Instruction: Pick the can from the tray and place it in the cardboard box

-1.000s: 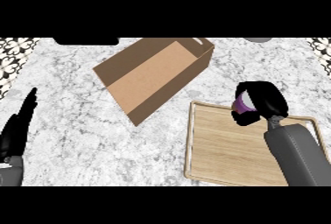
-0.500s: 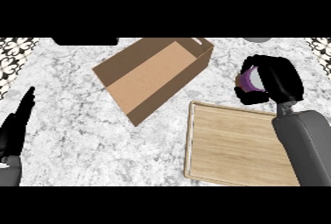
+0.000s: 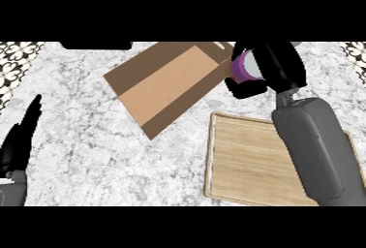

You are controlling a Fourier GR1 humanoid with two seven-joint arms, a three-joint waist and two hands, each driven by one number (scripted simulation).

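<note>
Head view: the right hand [image 3: 268, 68], fingers curled round the purple can [image 3: 247, 65], holds it at upper right, off the wooden tray [image 3: 236, 164] and just beside the cardboard box [image 3: 168, 85]. The carry looks underway; next comes moving left over the box and releasing. The left hand [image 3: 22, 140] rests open at left edge.

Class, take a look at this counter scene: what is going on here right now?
The robot's right hand has its fingers curled round a purple can and holds it off the wooden tray, beside the right edge of the open cardboard box. The can is not in the box yet. The left hand rests open at the left edge of the counter, holding nothing.
</note>
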